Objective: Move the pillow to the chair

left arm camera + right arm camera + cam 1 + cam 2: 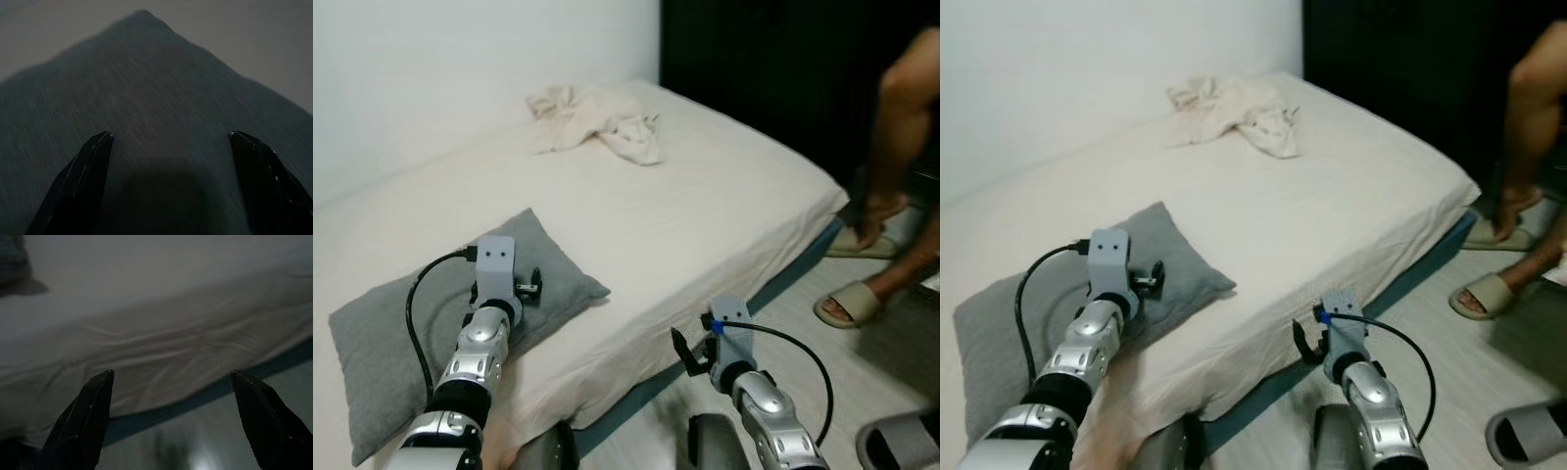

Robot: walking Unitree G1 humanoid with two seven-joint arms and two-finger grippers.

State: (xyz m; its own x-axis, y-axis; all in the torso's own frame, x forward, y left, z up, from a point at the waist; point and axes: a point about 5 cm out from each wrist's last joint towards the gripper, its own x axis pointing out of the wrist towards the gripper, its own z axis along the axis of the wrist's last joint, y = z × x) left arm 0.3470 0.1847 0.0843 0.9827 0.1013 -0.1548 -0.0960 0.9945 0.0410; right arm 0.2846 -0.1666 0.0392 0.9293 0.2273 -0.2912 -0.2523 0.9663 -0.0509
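Note:
A grey pillow (pixel 382 333) lies on the near left part of the white bed (pixel 705 196), one corner pointing toward the bed's front edge. My left gripper (pixel 527 285) hovers just over the pillow's right half, and in the left wrist view it (pixel 168 139) is open with grey pillow fabric (pixel 146 73) spread between and beyond the fingers. My right gripper (pixel 690 352) hangs lower, in front of the bed's side. It (pixel 171 374) is open and faces the sheet-covered mattress edge (pixel 161 347), holding nothing.
A crumpled cream cloth (pixel 597 122) lies at the bed's far end. A person's legs (pixel 901 147) stand at the right by the bed corner, in beige sandals (pixel 847 304). Another slipper (pixel 901 446) lies on the floor at the lower right. A white wall (pixel 431 69) backs the bed.

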